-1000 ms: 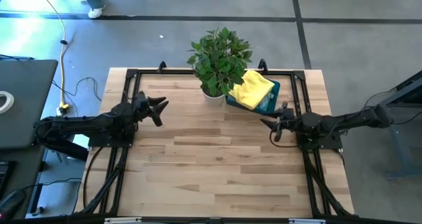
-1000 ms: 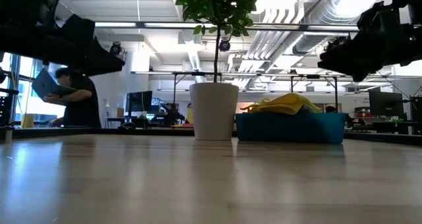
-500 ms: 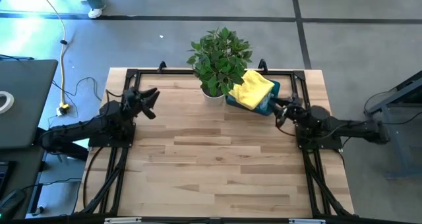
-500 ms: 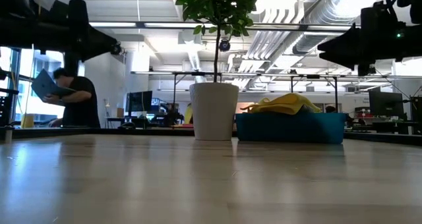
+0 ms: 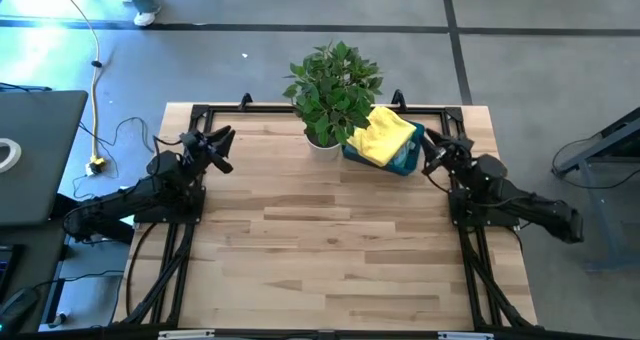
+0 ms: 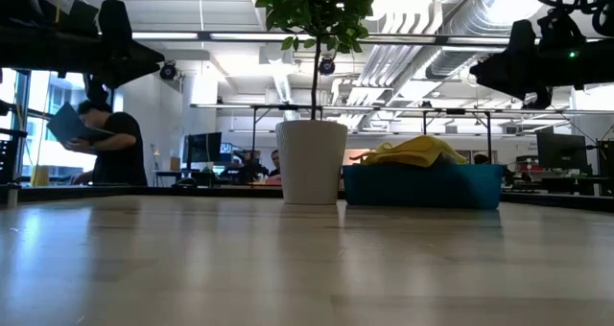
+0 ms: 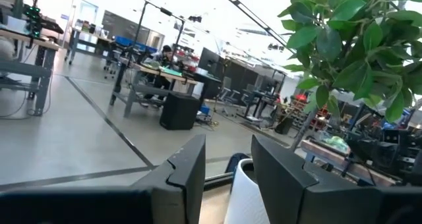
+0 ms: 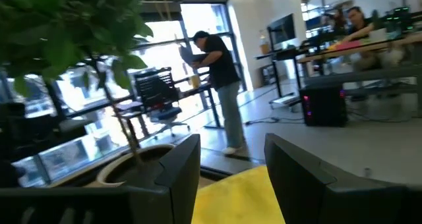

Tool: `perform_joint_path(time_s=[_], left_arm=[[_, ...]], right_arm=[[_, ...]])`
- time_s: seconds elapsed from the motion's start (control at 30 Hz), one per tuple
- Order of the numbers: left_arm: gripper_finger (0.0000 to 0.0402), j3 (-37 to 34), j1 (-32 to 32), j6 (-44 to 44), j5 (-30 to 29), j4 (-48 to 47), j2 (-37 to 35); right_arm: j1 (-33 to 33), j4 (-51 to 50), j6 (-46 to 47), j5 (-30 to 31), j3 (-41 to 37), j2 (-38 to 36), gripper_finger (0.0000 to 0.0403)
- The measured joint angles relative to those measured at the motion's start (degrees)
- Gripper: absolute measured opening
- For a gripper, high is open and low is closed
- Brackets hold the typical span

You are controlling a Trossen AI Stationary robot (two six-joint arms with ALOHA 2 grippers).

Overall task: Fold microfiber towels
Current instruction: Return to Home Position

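Left hand (image 5: 223, 140), right hand (image 5: 433, 151): slightly parted, raised.

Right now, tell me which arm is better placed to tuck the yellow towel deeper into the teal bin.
Right. The right pincer hangs open beside the teal plastic bin holding the yellow microfiber towel; the left pincer is across the table, beyond the leafy potted plant.

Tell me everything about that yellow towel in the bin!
The yellow towel is a soft, fuzzy-looking cloth, bright yellow all over. It looks folded into a thick, lumpy bundle, heaped on top of the teal bin and rising above its rim. The bin stands near the far edge of the table beside the potted plant, whose leaves overlap one towel edge from above. The right gripper is close by but not touching it.
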Motion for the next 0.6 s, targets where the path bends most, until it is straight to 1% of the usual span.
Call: perform_joint_path(time_s=[0.27, 0.6], left_arm=[[0.0113, 0.0, 0.1, 0.0, 0.0, 0.0, 0.0], [0.0113, 0.0, 0.1, 0.0, 0.0, 0.0, 0.0]], right_arm=[[-3.8, -2.9, 0.0, 0.0, 0.0, 0.1, 0.0161], [-4.6, -5.4, 0.0, 0.0, 0.0, 0.2, 0.0161]])
